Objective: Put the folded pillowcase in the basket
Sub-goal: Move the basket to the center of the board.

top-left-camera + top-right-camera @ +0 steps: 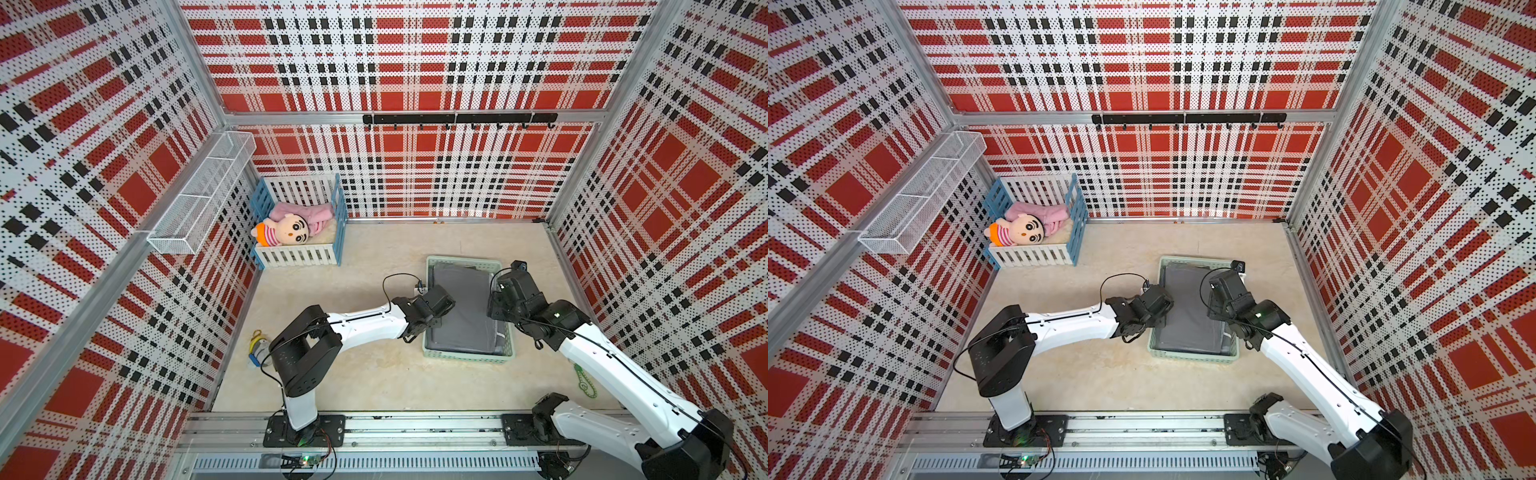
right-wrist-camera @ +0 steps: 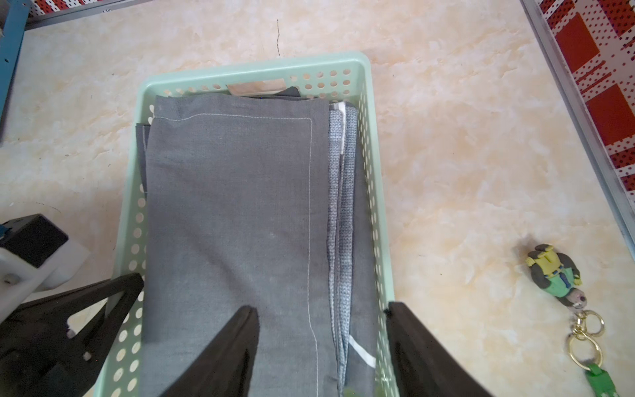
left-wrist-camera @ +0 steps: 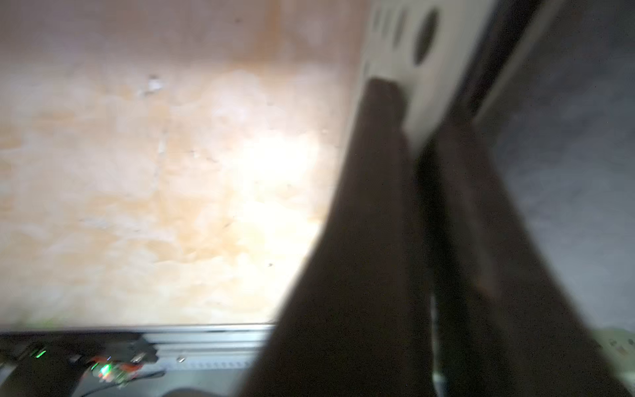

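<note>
The pale mint-green basket (image 1: 467,356) (image 1: 1192,357) (image 2: 254,70) sits on the beige floor right of centre. The folded grey pillowcase (image 1: 465,307) (image 1: 1187,307) (image 2: 233,206) lies flat inside and fills most of it. My left gripper (image 1: 434,322) (image 3: 412,106) is at the basket's left wall (image 3: 405,51), shut, with the perforated wall pinched between its fingers. My right gripper (image 1: 498,316) (image 2: 321,307) is open and straddles the right wall. One of its fingers hangs over the pillowcase and the other is outside the rim. It holds nothing.
A white-and-blue toy crib (image 1: 299,224) with a doll stands at the back left. A white wire rack (image 1: 199,195) hangs on the left wall. A toy-figure keychain (image 2: 556,278) lies right of the basket. Another small keychain (image 1: 257,345) lies by the left arm.
</note>
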`<control>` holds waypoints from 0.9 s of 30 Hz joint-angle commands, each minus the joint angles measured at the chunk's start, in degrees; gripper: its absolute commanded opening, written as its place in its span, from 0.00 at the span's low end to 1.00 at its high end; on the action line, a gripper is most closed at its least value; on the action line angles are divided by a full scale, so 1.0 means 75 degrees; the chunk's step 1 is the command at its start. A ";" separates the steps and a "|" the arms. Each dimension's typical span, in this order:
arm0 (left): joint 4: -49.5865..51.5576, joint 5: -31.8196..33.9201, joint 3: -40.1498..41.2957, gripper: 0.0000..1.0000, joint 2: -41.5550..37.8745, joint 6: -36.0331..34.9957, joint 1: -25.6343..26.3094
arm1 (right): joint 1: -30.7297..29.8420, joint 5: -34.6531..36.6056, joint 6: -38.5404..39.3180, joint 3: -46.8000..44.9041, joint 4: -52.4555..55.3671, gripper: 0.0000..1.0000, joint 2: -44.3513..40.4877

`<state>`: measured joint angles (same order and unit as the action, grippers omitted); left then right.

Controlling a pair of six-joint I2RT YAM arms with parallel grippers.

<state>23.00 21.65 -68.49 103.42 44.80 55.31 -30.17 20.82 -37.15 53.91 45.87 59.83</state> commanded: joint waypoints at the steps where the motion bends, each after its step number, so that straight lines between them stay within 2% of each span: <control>1: 0.0519 0.0774 -0.0008 0.00 -0.0258 -0.0260 -0.0167 | 0.0047 0.0065 0.0030 -0.0076 -0.0151 0.66 -0.0042; 8: 0.0669 0.1079 0.0676 0.00 -0.0917 -0.0943 -0.1155 | 0.0066 0.0204 0.0177 0.0073 -0.0311 0.66 0.0211; 14: 0.0466 0.0914 0.0548 0.00 -0.0800 -0.2002 -0.2159 | 0.0141 0.0121 0.0290 0.0278 -0.0608 0.66 0.0600; 19: 0.0208 0.0794 0.0252 0.00 -0.0283 -0.2334 -0.2593 | 0.0164 0.0046 0.0325 0.0418 -0.0760 0.66 0.0898; 22: -0.0207 0.0864 0.0304 0.00 -0.0195 -0.2655 -0.2662 | 0.0179 0.0019 0.0336 0.0452 -0.0780 0.66 0.0992; 27: -0.0815 0.0460 0.0300 0.00 -0.0136 -0.3113 -0.2710 | 0.0190 -0.0022 0.0336 0.0429 -0.0794 0.65 0.1025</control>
<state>22.83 25.47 -65.30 101.08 25.39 35.22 -29.26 20.71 -35.09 56.14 40.77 67.31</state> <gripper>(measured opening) 0.076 0.655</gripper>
